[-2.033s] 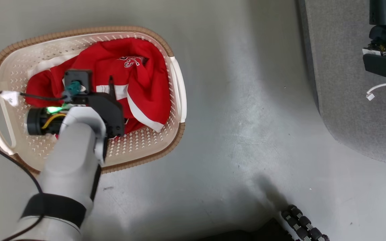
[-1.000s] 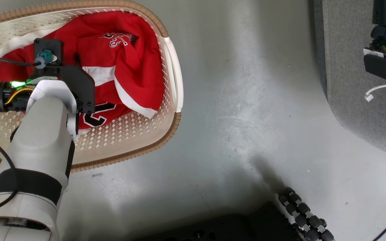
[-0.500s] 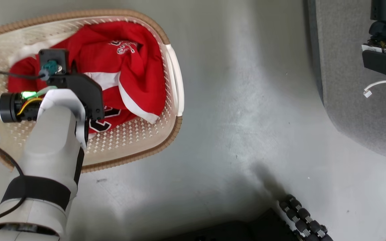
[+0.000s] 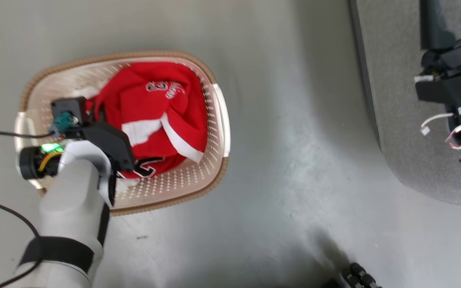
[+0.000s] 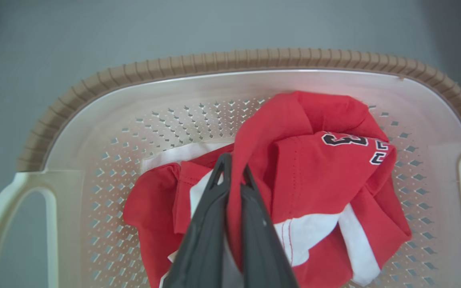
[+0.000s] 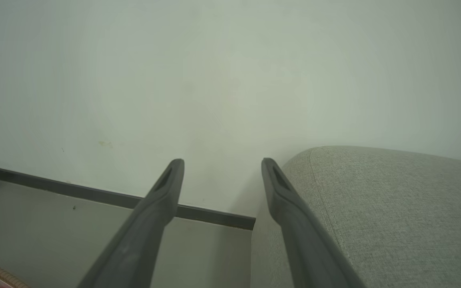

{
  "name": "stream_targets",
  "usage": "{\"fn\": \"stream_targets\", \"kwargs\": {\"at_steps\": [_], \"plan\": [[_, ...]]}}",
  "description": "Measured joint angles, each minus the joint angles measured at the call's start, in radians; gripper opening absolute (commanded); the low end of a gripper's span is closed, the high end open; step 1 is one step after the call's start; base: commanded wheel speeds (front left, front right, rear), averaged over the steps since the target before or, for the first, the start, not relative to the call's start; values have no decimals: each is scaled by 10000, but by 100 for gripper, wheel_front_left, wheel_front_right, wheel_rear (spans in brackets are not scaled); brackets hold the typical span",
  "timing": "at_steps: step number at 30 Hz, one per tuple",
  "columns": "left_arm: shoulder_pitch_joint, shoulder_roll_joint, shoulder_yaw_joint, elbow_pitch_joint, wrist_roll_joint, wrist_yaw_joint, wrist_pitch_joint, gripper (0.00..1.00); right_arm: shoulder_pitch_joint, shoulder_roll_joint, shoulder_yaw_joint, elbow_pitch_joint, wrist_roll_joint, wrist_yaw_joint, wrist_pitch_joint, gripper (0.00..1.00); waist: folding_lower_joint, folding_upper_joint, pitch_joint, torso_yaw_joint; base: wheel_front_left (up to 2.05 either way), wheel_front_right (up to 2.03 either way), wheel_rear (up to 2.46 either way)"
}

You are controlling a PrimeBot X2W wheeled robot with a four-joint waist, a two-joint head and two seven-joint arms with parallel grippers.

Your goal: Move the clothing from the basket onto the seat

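Now that the left fingers (image 5: pixel 208 216) are pressed together, where 1 second ago they stood spread over the pile, they pinch a raised fold of the red clothing (image 5: pixel 314 172) at the centre of the left wrist view. The fold stands up between the 2 dark tips, and the cloth around it is bunched rather than flat.

The rest of the garment, with its white trim and black number, lies inside the basket (image 5: pixel 254 58), and nothing has cleared the brown rim. In the head view the basket (image 4: pixel 166 202) sits at the upper left on the grey floor (image 4: pixel 286 160). It sits lower in the frame than before, which is a shift of the camera, not of the basket.

The right fingers (image 6: pixel 162 200) are spread and empty. They point at a pale wall, with the seat (image 6: pixel 394 208) at the lower right of the right wrist view. The seat (image 4: pixel 398 120) fills the right edge of the head view, well apart from the basket.

So the grasp looks made, and the lift and carry to the right remain. A pinch on 1 fold may slip, or it may drag other cloth along with it.
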Motion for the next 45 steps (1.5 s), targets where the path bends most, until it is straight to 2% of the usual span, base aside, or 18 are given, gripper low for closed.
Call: {"fn": "stream_targets", "kwargs": {"at_steps": [9, 19, 34, 45], "plan": [[555, -305, 35, -35, -255, -337, -203, 0, 472, 96, 111, 759, 17, 128, 2, 100, -1, -1, -1265, 411, 0, 0, 0], [1497, -422, 107, -309, -431, -443, -255, 0, 971, 397, 357, 1509, 42, 213, 2, 100, -1, -1, -2726, 963, 0, 0, 0], [2927, -439, 63, -1896, -299, -385, -255, 0, 2070, 794, 596, 2322, 142, 301, 4, 100, -1, -1, -4918, 1573, 0, 0, 0], [3508, -433, 125, -3735, -165, -322, -259, 0, 2425, 993, 865, 2667, 213, 314, 4, 100, 0, -2, -5946, 1799, 0, 0, 0]]}}
